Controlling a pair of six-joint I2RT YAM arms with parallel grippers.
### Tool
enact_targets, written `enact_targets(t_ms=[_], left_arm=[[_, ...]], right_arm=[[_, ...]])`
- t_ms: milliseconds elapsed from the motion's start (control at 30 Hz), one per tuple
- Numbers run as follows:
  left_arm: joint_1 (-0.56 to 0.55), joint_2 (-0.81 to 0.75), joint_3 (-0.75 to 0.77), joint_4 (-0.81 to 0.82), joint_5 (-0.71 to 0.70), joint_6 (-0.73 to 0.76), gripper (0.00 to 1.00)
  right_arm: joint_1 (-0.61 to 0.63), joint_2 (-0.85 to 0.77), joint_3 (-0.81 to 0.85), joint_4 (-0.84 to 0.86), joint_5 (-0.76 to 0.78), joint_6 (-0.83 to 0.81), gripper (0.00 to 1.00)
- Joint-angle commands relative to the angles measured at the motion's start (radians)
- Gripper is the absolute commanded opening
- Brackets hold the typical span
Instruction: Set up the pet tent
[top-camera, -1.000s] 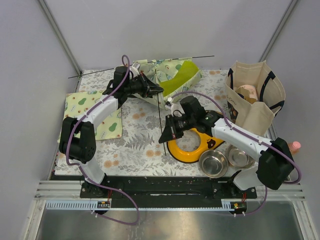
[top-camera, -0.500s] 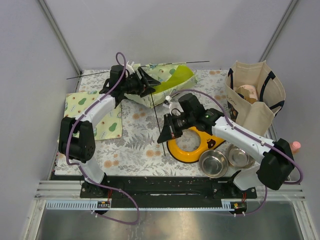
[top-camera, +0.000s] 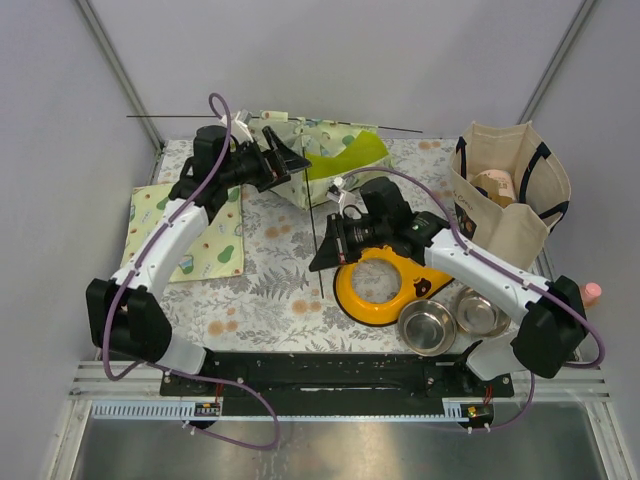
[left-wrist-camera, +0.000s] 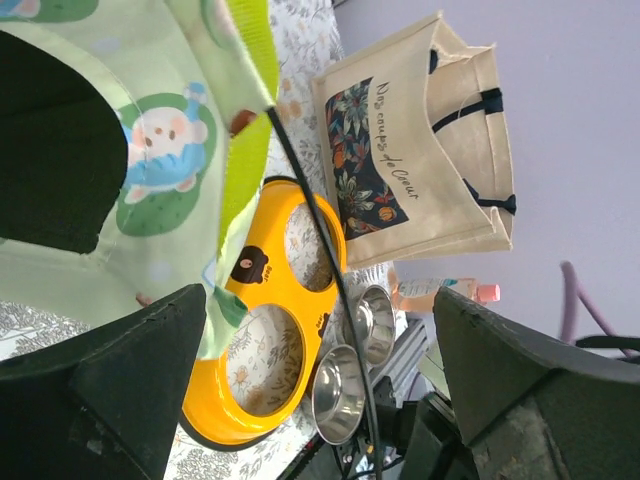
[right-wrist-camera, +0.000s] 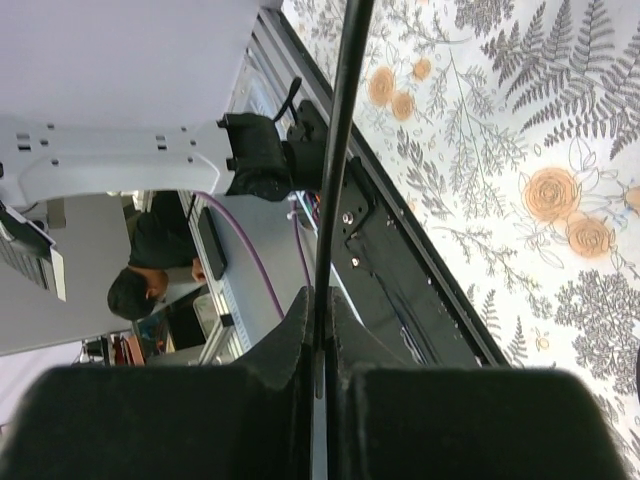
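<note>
The pet tent (top-camera: 335, 152) lies crumpled at the back of the table, pale green avocado print with a lime panel. A thin black pole (top-camera: 170, 117) sticks out of it to the left, along the back wall. My left gripper (top-camera: 290, 163) stands wide open just left of the tent, holding nothing. In the left wrist view the tent fabric (left-wrist-camera: 150, 150) hangs above my spread fingers (left-wrist-camera: 110, 400), and a second black pole (left-wrist-camera: 320, 230) runs down between them. My right gripper (top-camera: 320, 250) is shut on that pole (right-wrist-camera: 340, 150), below the tent.
A yellow-orange feeder (top-camera: 380, 285) lies under the right arm, with two steel bowls (top-camera: 428, 327) beside it. A canvas tote bag (top-camera: 505, 200) stands at the right. The flat avocado-print mat (top-camera: 190, 230) lies at the left. A pink-capped bottle (top-camera: 589, 293) sits at the far right edge.
My left gripper has opened, let go of the tent fabric, and drawn back to the left. The tent has shifted slightly to the left. The right gripper stays shut on the pole.
</note>
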Motion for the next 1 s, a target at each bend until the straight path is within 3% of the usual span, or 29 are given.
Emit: enact_targets(t_ms=[0,200,300,433,533,700,867,967], left_arm=[[0.010,-0.082,0.009,-0.014,-0.047,0.081,0.99],[0.021,-0.215,-0.109,-0.077,-0.274,0.226,0.99],[0.021,-0.261,-0.236,0.006,-0.325,0.279,0.89],[0.013,-0.277,-0.405,0.233,-0.253,0.264,0.82],[-0.024,-0.248,-0.436,0.363,-0.215,0.273,0.88],[-0.087,-0.189,-0.408,0.446,-0.190,0.325,0.99],[-0.117,-0.173,-0.473,0.612,-0.204,0.322,0.99],[-0.136,-0.142,-0.465,0.621,-0.233,0.333,0.99]], right_arm=[[-0.031,0.023,0.038,0.151,0.080,0.003,0.00],[-0.037,0.008,0.034,0.182,0.091,0.008,0.00],[-0.042,0.011,0.044,0.184,0.090,0.008,0.00],[-0.040,0.017,0.055,0.182,0.079,0.008,0.00],[-0.042,0.017,0.058,0.184,0.070,0.006,0.00],[-0.042,0.018,0.060,0.199,0.041,0.009,0.00],[-0.040,0.025,0.074,0.230,-0.021,0.020,0.00],[-0.042,0.029,0.087,0.243,-0.061,0.032,0.00]])
